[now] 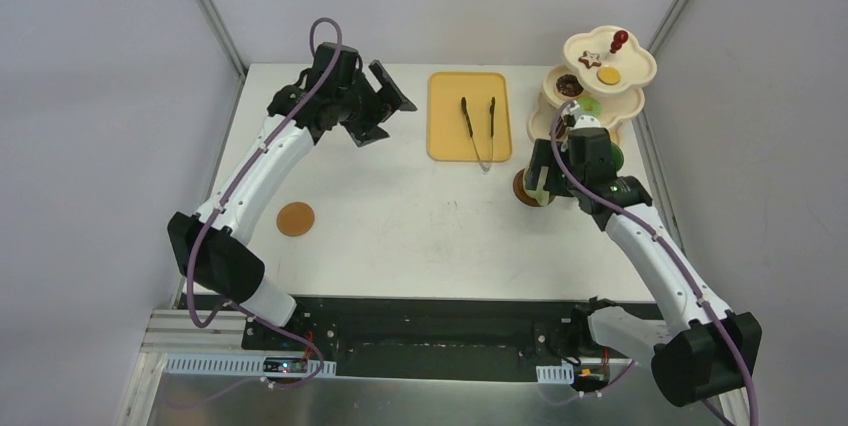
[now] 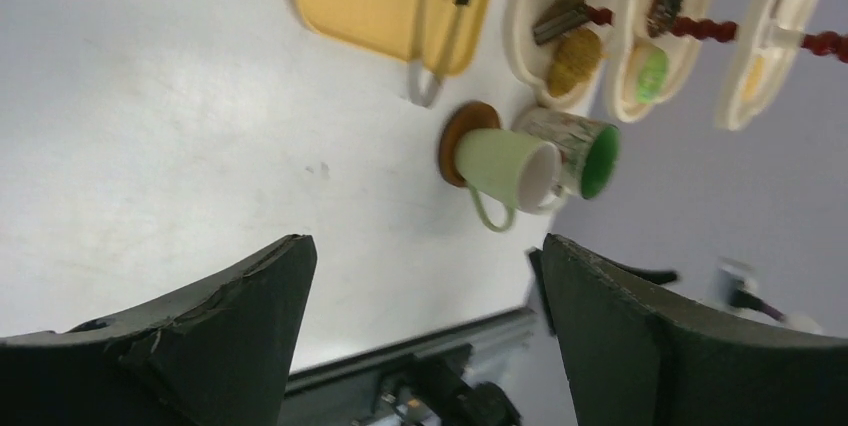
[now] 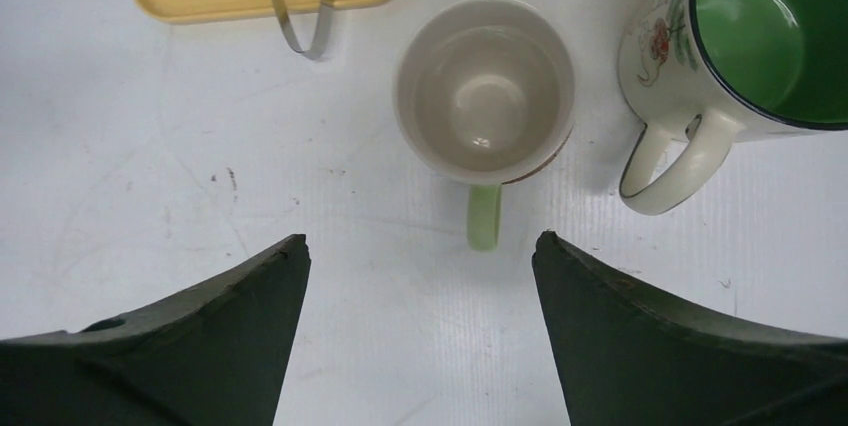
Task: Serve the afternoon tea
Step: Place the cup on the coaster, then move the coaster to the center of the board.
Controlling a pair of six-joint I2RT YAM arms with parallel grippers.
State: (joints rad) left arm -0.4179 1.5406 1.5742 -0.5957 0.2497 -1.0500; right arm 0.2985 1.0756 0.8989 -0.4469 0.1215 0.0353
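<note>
The right wrist camera looks straight down into a pale green ceramic mug with a cream inside (image 3: 485, 96), upright on the white counter (image 1: 400, 216), its handle pointing toward the lens. The right jaws are spread wide above it, pinching nothing. Just to the mug's right stands a patterned cream mug with a green lining (image 3: 760, 36), close by but apart from it. From overhead the right arm hides nearly all of this (only slivers of the mugs peek out).

The left wrist view, taken from across the counter, shows what the straight-down view barely does: the green mug sits on a round brown coaster (image 2: 462, 141), and small toy pastries (image 2: 575, 61) lie on the tiers of the cream three-tier stand with a red knob (image 1: 635, 61). The left jaws are spread too, held over the counter with nothing between them.

Only the overhead camera shows a second round brown coaster (image 1: 295, 218), bare, at the left. The black tongs (image 1: 468, 121) rest on the yellow rectangular tray (image 1: 445, 116).
</note>
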